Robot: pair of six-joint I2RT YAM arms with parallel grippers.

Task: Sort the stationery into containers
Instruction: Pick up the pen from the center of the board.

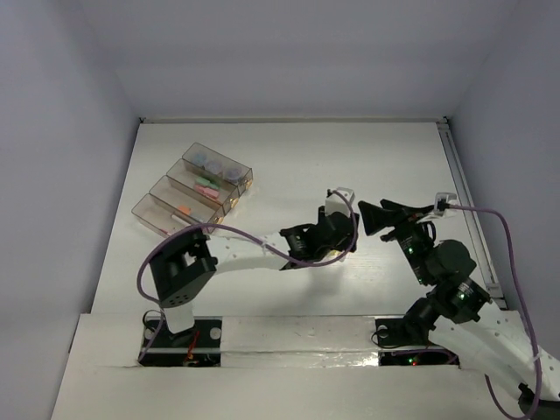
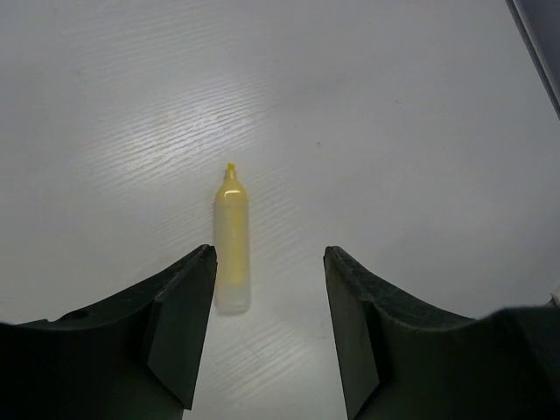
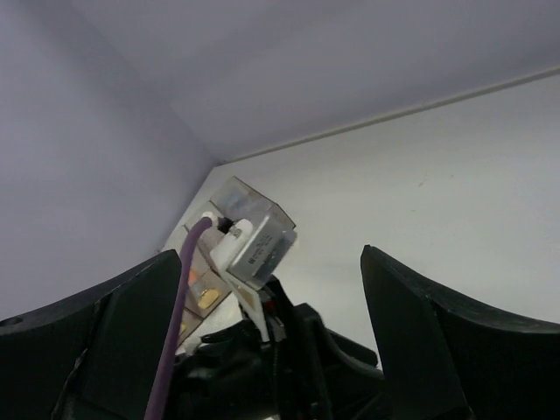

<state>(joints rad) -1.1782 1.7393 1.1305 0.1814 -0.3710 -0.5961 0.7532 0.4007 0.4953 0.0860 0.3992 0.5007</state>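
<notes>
Left gripper (image 2: 269, 258): jaws partly open and holding nothing, pointing down at the white table (image 2: 394, 131). Yellow stick (image 2: 232, 241) lies flat on the table under it, pointed tip facing away from the camera. Its rear end sits in the gap just beside the left-hand finger (image 2: 179, 324); can't tell if they touch. Right-hand finger (image 2: 359, 332) is apart from the stick.

Right gripper (image 3: 271, 254): jaws wide open, nothing held. It's raised and aimed toward the containers, with the left arm's wrist and purple cable (image 3: 179, 306) in front of it.

Containers (image 1: 245, 179): four clear boxes side by side in a slanted row, at the left of the table.
- Box farthest from the arm bases holds blue-grey discs (image 1: 210, 160).
- Next box has pink and green sticks (image 1: 207, 185).
- Third box has an orange stick (image 1: 184, 210).
- Nearest box's contents are too small to tell.

In the top view the left gripper is well to the right of the containers and a bit nearer the bases. The yellow stick is partly hidden beneath it there. Right gripper is farther right of the containers, just beyond the left wrist.
</notes>
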